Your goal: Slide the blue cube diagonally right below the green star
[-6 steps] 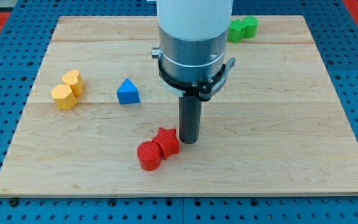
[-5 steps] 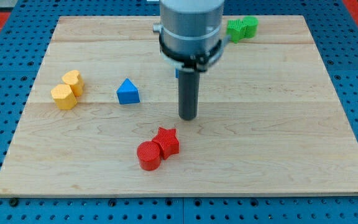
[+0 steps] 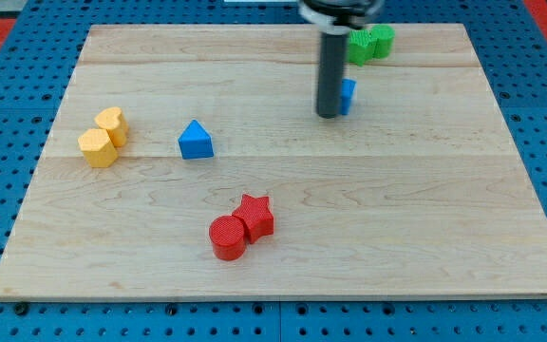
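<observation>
The blue cube (image 3: 348,95) sits near the view's top, right of centre, mostly hidden behind my rod. My tip (image 3: 328,115) rests on the board against the cube's left side. Two green blocks stand just above it at the board's top edge: the left one (image 3: 361,46) looks like the green star, and the right one (image 3: 383,39) is rounder. The cube lies below and slightly left of them.
A blue triangular block (image 3: 196,141) lies left of centre. Two yellow blocks (image 3: 103,138) touch each other at the left. A red cylinder (image 3: 227,237) and a red star (image 3: 255,216) touch near the bottom centre. The wooden board (image 3: 444,209) sits on a blue pegboard.
My rod has moved up and to the right, from beside the red star to the blue cube's left side. The cube has shifted right; the other blocks have not visibly shifted.
</observation>
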Robot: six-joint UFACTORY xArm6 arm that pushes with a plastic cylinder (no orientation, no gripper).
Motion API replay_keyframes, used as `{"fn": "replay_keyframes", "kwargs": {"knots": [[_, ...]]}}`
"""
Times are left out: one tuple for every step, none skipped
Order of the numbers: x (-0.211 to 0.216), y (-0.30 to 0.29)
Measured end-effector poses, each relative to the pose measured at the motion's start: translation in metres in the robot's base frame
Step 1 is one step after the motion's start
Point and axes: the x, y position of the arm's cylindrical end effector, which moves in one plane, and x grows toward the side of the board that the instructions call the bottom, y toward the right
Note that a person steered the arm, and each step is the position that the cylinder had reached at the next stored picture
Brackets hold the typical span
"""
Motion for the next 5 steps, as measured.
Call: {"fn": "replay_keyframes", "kwargs": {"knots": [[-0.046, -0.037], [-0.043, 0.025], [0.034, 0.085], [0.039, 0.034], [0.078, -0.077]]}}
